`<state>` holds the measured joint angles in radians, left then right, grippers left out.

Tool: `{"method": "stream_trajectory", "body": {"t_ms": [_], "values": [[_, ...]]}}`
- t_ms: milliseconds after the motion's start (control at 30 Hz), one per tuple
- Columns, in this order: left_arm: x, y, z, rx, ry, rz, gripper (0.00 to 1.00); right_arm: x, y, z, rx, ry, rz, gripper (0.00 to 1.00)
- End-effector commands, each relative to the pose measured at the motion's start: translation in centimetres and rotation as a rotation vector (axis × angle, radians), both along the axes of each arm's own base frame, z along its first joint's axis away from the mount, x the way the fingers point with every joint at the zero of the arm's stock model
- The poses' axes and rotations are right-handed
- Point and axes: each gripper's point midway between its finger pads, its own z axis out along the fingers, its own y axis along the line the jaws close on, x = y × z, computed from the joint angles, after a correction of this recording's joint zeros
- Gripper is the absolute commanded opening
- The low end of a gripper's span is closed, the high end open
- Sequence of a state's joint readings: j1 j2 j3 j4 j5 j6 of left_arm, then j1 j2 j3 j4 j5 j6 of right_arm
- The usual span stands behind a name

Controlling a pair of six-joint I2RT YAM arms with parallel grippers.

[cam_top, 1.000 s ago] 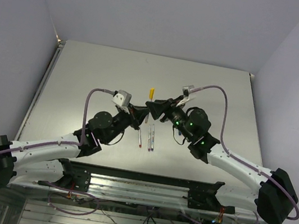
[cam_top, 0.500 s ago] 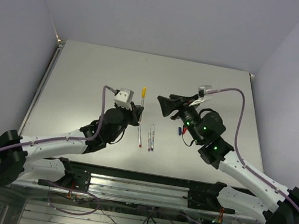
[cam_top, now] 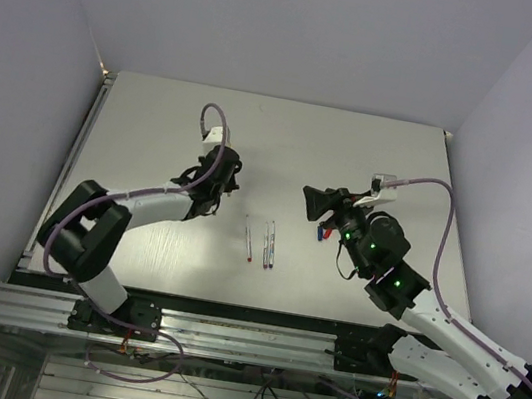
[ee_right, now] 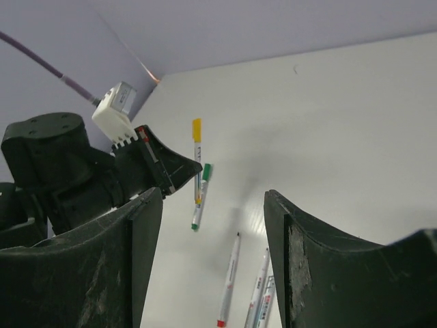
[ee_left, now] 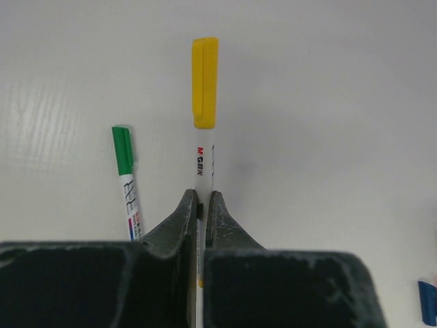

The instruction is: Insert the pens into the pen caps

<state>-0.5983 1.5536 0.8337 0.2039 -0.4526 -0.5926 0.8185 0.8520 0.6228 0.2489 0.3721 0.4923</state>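
Yellow-capped pen (ee_left: 203,137) pinched in L jaws, moved left beside green pen (ee_left: 126,179), R jaws spread, backed off right

Approach from the left is blocked: the left arm (cam_top: 144,203) lies across that side of the tabletop (cam_top: 376,146). The yellow-capped pen (ee_left: 203,160) sticks out past the left fingers (ee_left: 174,225) pinching it, green-capped pen (ee_left: 128,184) just beside. Mid-lane: three pens (cam_top: 267,243). The loose caps (cam_top: 321,234) lie beside the right gripper (cam_top: 308,201), whose fingers are spread. Far tabletop gives open room.

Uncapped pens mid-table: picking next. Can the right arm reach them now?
Probably yes: the right gripper is open and empty near the three uncapped pens, nothing covers them, and the left gripper, shut on the yellow-capped pen, stands clear.
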Motion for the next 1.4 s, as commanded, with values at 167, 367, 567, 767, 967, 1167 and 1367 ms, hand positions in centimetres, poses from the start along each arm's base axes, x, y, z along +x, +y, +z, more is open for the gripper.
{"method": "stream_trajectory", "body": {"t_ms": [167, 367, 567, 767, 967, 1167, 1367], "values": [[1.2, -1.4, -3.8, 0.002, 0.15, 0.001, 0.07, 0.0, -0.9, -1.3, 0.006, 0.052, -0.045, 0.6], [1.3, -0.5, -5.8, 0.039, 0.214, 0.066, 0.07, -0.2, -0.9, -1.2, 0.012, 0.056, -0.041, 0.6], [1.0, -0.1, -6.8, 0.045, 0.245, 0.096, 0.07, -0.1, -1.1, -0.8, 0.02, 0.056, -0.054, 0.6], [0.7, 0.2, -7.5, 0.053, 0.272, 0.114, 0.12, 0.1, -1.0, -1.0, 0.02, 0.059, -0.057, 0.6], [0.7, 0.1, -7.4, 0.046, 0.274, 0.114, 0.34, 0.2, -1.0, -0.8, 0.012, 0.054, -0.061, 0.61], [0.8, 0.2, -6.9, 0.046, 0.268, 0.116, 0.44, 0.2, -1.1, -0.9, 0.006, 0.052, -0.065, 0.61], [1.1, 0.2, -3.6, 0.027, 0.212, 0.111, 0.44, 0.3, -1.1, -0.9, 0.002, 0.046, -0.067, 0.61]]}}
